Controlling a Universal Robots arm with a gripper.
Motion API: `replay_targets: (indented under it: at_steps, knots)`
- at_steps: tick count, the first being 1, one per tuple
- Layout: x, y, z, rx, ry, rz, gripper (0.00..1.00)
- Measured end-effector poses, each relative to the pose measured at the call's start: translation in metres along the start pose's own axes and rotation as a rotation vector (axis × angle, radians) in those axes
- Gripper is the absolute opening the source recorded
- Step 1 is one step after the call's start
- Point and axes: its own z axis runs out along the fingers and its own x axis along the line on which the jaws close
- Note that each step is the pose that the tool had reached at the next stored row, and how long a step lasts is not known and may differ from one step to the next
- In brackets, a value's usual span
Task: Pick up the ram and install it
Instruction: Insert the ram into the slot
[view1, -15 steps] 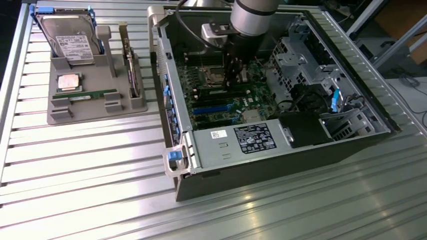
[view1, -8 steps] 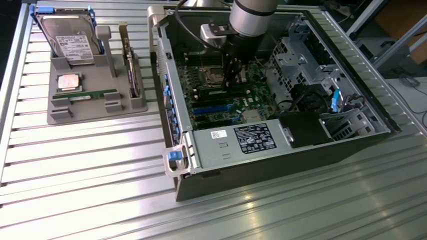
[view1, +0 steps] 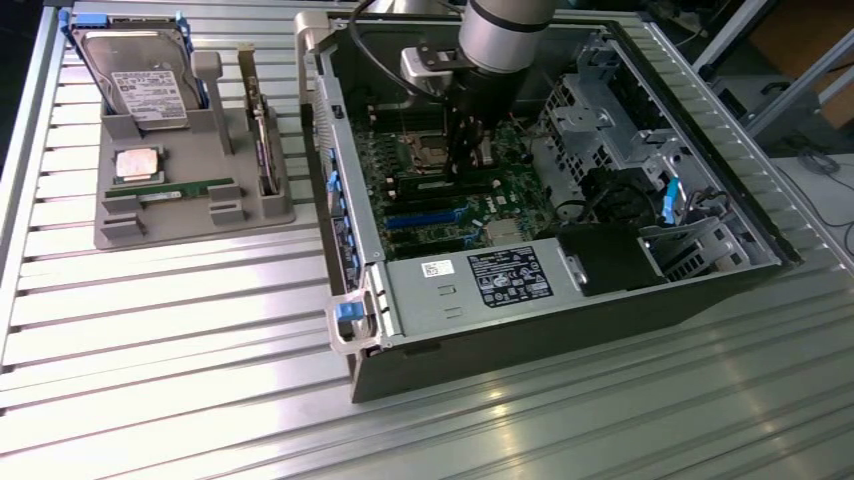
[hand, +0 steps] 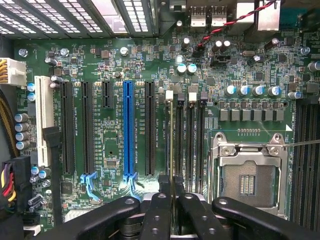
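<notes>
While my jaws pinch the ram (hand: 171, 140) edge-on over the motherboard (hand: 110, 125), I judge its long axis parallel to the memory slots (hand: 190, 140) just beside it, its twin (view1: 170, 190) lying on the tray (view1: 120, 235) at nine o'clock from the case (view1: 400, 375).

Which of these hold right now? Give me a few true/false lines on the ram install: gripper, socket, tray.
1. The gripper is clamped on the ram, held edge-on at the motherboard's memory slots. True.
2. A processor is seated in the CPU socket. False: the socket is empty, and the processor lies in the tray.
3. No ram is left in the tray. False: a second ram stick lies there.
4. The hard drive sits at the tray's far end, outside the case. True.
</notes>
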Motion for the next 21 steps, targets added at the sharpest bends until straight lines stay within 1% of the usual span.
replay_targets:
  at_steps: [4, 12, 13, 14, 15, 19, 21]
  knots:
    - [-0.0001, 0.0000, 0.0016, -0.0001, 0.0001, 0.000, 0.13]
    - [-0.0001, 0.0000, 0.0017, 0.0000, 0.0001, 0.000, 0.13]
    - [-0.0001, 0.0000, 0.0017, 0.0000, 0.0000, 0.000, 0.20]
    - [-0.0001, 0.0000, 0.0017, 0.0000, 0.0000, 0.000, 0.20]
    - [-0.0001, 0.0000, 0.0017, 0.0000, 0.0000, 0.000, 0.26]
    - [-0.0001, 0.0000, 0.0015, 0.0001, 0.0002, 0.000, 0.26]
    - [0.0000, -0.0001, 0.0000, -0.0001, 0.0024, 0.000, 0.26]
